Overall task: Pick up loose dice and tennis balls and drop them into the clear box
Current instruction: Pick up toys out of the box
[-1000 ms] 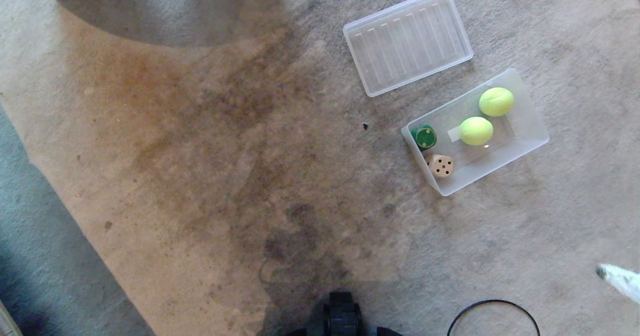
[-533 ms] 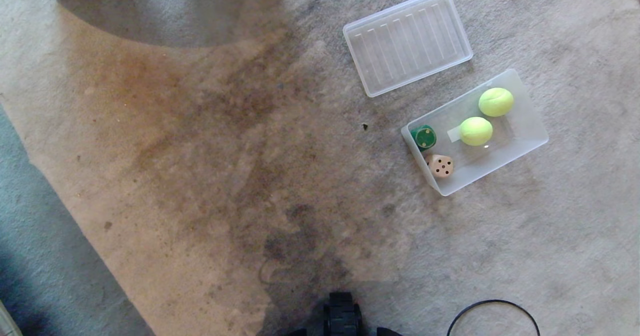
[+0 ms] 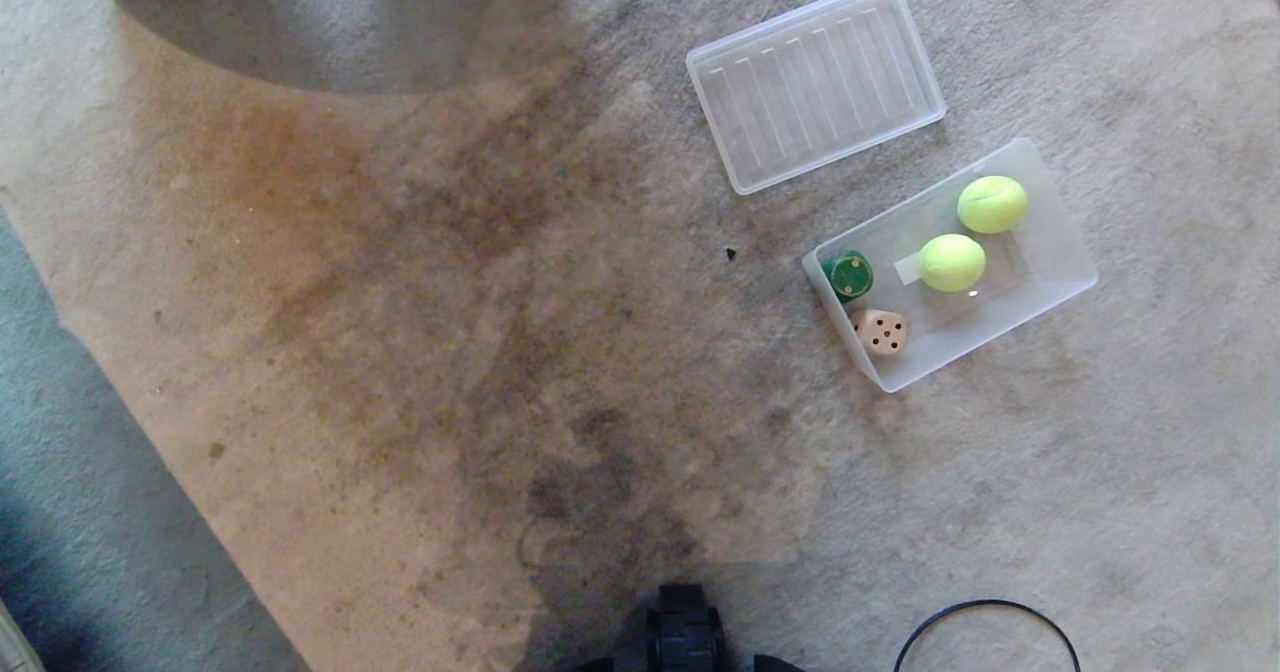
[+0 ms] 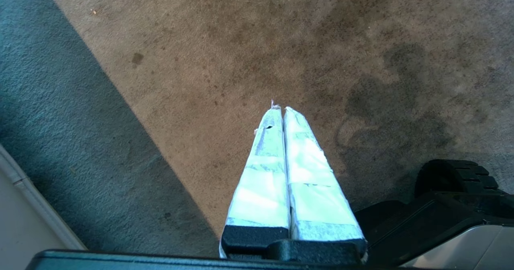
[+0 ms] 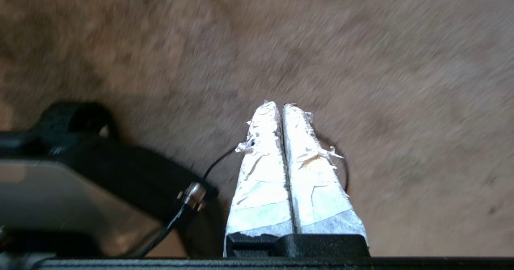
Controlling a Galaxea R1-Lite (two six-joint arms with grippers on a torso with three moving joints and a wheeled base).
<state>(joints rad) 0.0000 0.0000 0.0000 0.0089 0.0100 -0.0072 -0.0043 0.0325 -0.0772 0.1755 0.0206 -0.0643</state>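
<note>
The clear box (image 3: 1055,282) lies on the carpet at the right of the head view. Inside it are two tennis balls (image 3: 952,262) (image 3: 992,203), a dark green die (image 3: 850,274) and a tan die (image 3: 881,332). No loose dice or balls show on the carpet. Neither arm is in the head view. My left gripper (image 4: 280,109) is shut and empty over bare carpet. My right gripper (image 5: 280,105) is shut too, with nothing between its white-taped fingers, over carpet beside the robot's base.
A flat ribbed translucent lid (image 3: 815,82) lies on the carpet behind the box. A black cable loop (image 3: 985,607) and the base's black front (image 3: 685,632) sit at the near edge. Darker grey-blue carpet (image 3: 60,512) runs along the left.
The right gripper's white tip, seen at the right edge one second ago, has left the head view. The box and its contents have not moved.
</note>
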